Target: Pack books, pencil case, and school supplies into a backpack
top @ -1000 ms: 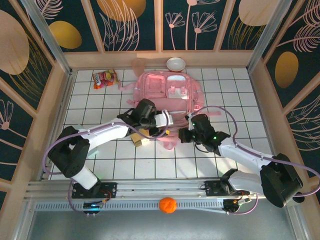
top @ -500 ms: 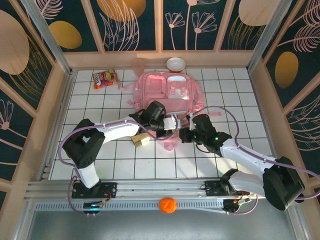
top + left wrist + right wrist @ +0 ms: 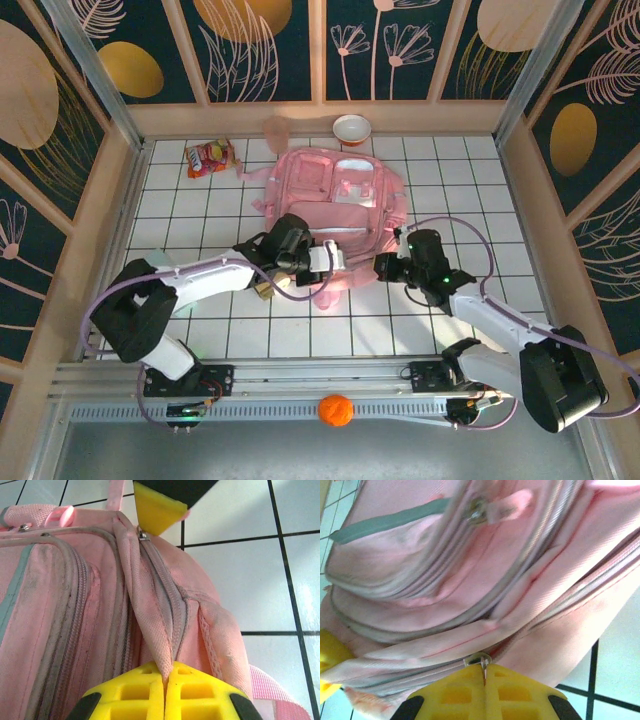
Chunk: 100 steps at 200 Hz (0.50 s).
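Observation:
The pink backpack (image 3: 335,195) lies flat in the middle of the table. My left gripper (image 3: 328,262) is at its near edge, shut on a fold of pink fabric (image 3: 162,645) beside a zip. My right gripper (image 3: 384,266) is at the near right edge, shut on a metal zip pull (image 3: 480,660) of the backpack (image 3: 470,570). In the left wrist view the right gripper's yellow fingertip (image 3: 156,510) sits by that zip's slider (image 3: 142,534). A tan block (image 3: 264,290) of the school supplies peeks out under my left arm.
A red-and-yellow snack packet (image 3: 208,157) lies at the back left. A pink cup (image 3: 276,129) stands behind the backpack. An orange ball (image 3: 336,410) rests on the front rail. Wooden walls (image 3: 110,200) enclose the tiled table.
My left gripper has shut on the backpack's fabric near its front edge. My right gripper has moved a little to the right, still holding the zip pull.

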Motion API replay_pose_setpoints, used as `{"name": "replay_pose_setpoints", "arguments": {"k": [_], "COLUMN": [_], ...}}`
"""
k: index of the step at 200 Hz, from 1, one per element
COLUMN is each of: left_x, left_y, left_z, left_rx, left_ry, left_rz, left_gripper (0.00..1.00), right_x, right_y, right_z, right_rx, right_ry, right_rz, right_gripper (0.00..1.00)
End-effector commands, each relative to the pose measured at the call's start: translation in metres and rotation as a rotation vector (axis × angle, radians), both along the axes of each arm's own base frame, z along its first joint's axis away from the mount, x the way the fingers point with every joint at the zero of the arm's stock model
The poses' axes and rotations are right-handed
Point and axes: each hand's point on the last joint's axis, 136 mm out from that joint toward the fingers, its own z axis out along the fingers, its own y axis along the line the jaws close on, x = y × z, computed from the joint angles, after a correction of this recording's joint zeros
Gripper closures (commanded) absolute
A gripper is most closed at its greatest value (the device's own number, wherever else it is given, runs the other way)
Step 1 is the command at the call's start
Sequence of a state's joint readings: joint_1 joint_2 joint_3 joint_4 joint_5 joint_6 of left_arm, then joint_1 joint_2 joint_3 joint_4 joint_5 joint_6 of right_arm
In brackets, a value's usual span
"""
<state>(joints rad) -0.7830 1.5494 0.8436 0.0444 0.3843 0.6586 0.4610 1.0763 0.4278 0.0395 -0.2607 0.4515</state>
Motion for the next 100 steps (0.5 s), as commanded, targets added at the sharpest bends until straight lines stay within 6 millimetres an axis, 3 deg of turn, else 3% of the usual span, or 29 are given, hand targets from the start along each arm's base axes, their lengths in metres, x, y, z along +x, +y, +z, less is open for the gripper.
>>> {"name": "replay_pose_setpoints", "arguments": {"k": [1,22,40,55,80,100], "left_x": [0.002,0.006,0.008,0.006,0.008,0.01], "left_y": [0.02,0.03,0.026,0.011,-0.02,-0.038], "left_z": [0.007,0.005,0.019,0.034,0.042,0.029], "left_rx": [0.018,0.072,0.054,-0.006,-0.066,-0.055], "left_ry": [-0.026,-0.041,-0.018,0.003,-0.002,0.011], "left_rz": [0.026,0.051,0.06,0.062,0.106,0.123], "left_gripper": [1.0,1.0,0.66,0.49,0.33,0.28], "right_x": [0.016,0.018,0.015,0.014,0.012,0.01], "right_y": [-0.014,-0.009,-0.001,0.003,0.005,0.007], "right_z": [-0.003,-0.003,0.002,0.006,0.009,0.008], "right_rx": [-0.007,0.015,0.023,0.026,0.034,0.035], "right_ry": [-0.053,-0.06,-0.073,-0.086,-0.089,-0.087], "right_rz": [-0.087,-0.073,-0.035,-0.02,-0.014,-0.01], "right_gripper": [1.0,1.0,1.0,1.0,1.0,1.0]}}
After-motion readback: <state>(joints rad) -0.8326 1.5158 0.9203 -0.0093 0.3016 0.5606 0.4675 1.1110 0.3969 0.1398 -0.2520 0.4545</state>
